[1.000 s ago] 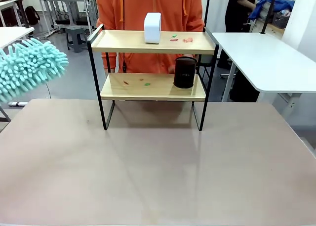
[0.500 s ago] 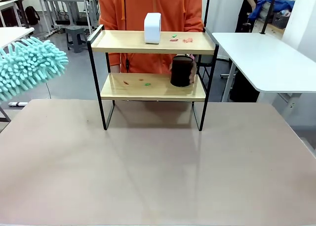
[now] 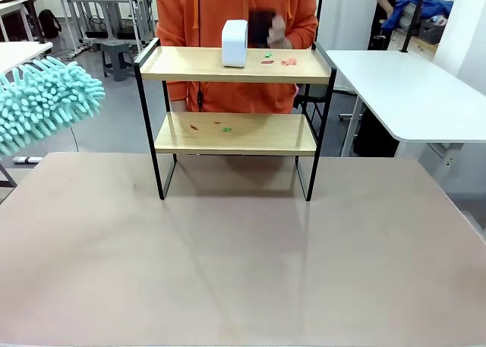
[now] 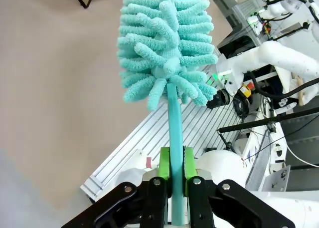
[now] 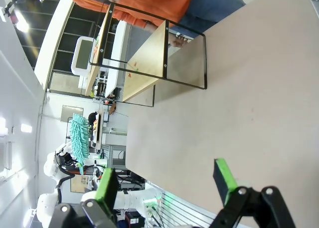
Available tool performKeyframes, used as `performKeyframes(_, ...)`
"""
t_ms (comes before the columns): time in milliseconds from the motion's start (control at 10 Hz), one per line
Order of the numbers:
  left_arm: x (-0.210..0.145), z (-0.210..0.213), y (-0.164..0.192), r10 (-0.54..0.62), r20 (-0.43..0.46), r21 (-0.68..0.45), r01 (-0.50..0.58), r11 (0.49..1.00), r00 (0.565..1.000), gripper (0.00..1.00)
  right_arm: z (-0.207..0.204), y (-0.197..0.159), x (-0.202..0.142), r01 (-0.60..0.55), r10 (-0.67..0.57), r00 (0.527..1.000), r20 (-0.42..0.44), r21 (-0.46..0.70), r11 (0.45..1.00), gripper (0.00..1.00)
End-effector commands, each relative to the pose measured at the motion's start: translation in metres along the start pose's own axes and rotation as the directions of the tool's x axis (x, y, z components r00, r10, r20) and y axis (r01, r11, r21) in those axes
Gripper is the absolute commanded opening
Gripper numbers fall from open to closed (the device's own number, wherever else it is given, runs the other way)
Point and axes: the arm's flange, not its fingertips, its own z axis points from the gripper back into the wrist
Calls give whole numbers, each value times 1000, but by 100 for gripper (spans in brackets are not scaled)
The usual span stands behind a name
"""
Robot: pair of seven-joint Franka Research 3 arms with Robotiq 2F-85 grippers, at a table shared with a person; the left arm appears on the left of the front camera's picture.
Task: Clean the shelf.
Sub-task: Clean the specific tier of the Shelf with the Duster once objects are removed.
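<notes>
Pinching the handle of the teal duster (image 4: 164,43) between the pads of my left gripper (image 4: 173,163), I hold it well left of the shelf (image 3: 197,62), which stands at the far middle of the table (image 3: 243,271). My right gripper (image 5: 166,180) hangs spread, well apart from the shelf. One shelf, two boards. One white box (image 3: 235,42) stands on top. The person's hand (image 3: 278,32) holds one dark canister (image 3: 260,26) behind the top board.

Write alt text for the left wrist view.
Left jaws shut on the thin handle of a teal duster, a green pad on either side. Its fluffy head points away over the tan table.
</notes>
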Motion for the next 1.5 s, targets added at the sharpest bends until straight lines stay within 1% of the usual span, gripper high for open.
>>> performKeyframes(0, 3, 1, -3, 5, 20, -2, -5, 1000, 1000, 0, -1, 0, 3, -25, 25, 1000, 11, 11, 1000, 100)
performKeyframes(100, 0, 0, 0, 0, 0, 0, 0, 1000, 1000, 12, -1, 0, 3, -25, 25, 1000, 11, 11, 1000, 100)
performKeyframes(200, 4, -13, -16, -25, -171, 137, 49, 989, 985, 12, -1, 0, 3, -25, 25, 1000, 11, 11, 1000, 100)
performKeyframes(300, 13, -32, -35, -104, -253, 72, 126, 989, 962, 12, -1, 0, 3, -25, 25, 1000, 11, 11, 1000, 100)
performKeyframes(400, 29, -57, -52, -120, -321, 74, 152, 986, 939, 12, -1, 0, 3, -25, 25, 1000, 11, 11, 1000, 100)
performKeyframes(500, 51, -93, -65, -105, -336, 120, 153, 981, 936, 12, -1, 0, 3, -25, 25, 1000, 11, 11, 1000, 100)
performKeyframes(600, 70, -124, -78, -121, -313, 107, 162, 981, 942, 12, -1, 0, 3, -25, 25, 1000, 11, 11, 1000, 100)
performKeyframes(700, 88, -155, -85, -99, -289, 129, 141, 982, 952, 12, -1, 0, 3, -25, 25, 1000, 11, 11, 1000, 100)
performKeyframes(800, 100, -187, -90, -46, -274, 177, 97, 979, 961, 12, -1, 0, 3, -25, 25, 1000, 11, 11, 1000, 100)
performKeyframes(900, 111, -211, -93, 2, -226, 185, 41, 982, 974, 12, -1, 0, 3, -25, 25, 1000, 11, 11, 1000, 100)
performKeyframes(1000, 87, -164, -95, -92, -318, 134, 141, 981, 944, 12, -1, 0, 3, -25, 25, 1000, 11, 11, 1000, 100)
performKeyframes(1200, 87, -164, -95, -92, -318, 134, 141, 981, 944, 12, -1, 0, 3, -25, 25, 1000, 11, 11, 1000, 100)
performKeyframes(1300, 98, -191, -95, -65, -299, 157, 116, 981, 952, 12, -1, 0, 3, -25, 25, 1000, 11, 11, 1000, 100)
performKeyframes(1400, 95, -205, -108, -55, -265, 180, 105, 978, 963, 12, -1, 0, 3, -25, 25, 1000, 11, 11, 1000, 100)
